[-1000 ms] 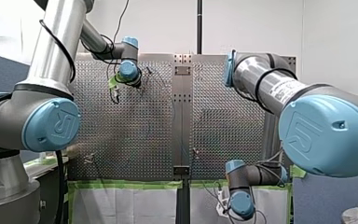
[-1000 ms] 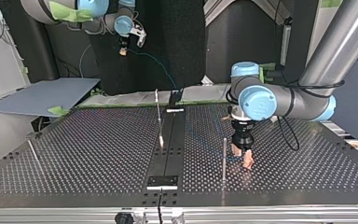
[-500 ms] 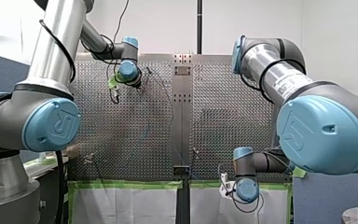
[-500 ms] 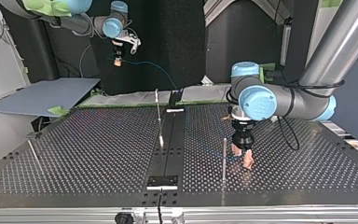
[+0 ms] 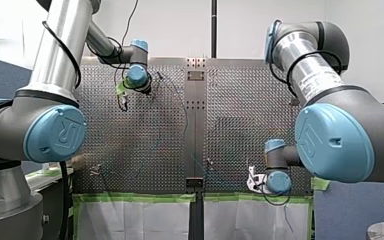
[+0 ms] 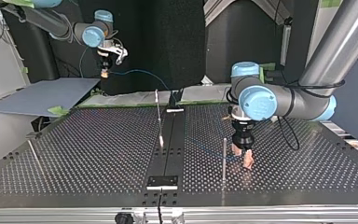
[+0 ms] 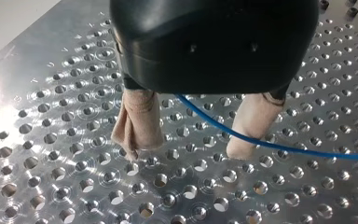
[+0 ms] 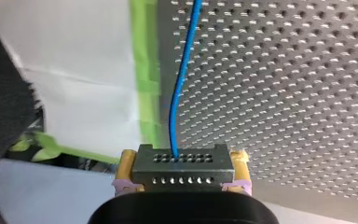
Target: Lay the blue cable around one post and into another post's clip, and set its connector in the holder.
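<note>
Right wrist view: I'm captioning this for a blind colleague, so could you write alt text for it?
My right arm's yellow-padded fingers clamp a grey connector from both sides. The blue cable leaves one of its holes and runs ahead over the perforated table, near a strip of green tape.

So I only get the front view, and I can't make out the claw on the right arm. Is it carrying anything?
Observer: Yes. The right wrist view shows the right gripper shut on a metal connector, with a yellow pad on each side.
Operator: And where's the blue cable?
Observer: The cable leaves one of the connector's holes and runs ahead toward the table.
Operator: What about the far claw, upper left for me?
Observer: The left gripper is open, with its tips down near the table. The cable runs loose between its beige fingers.
</note>
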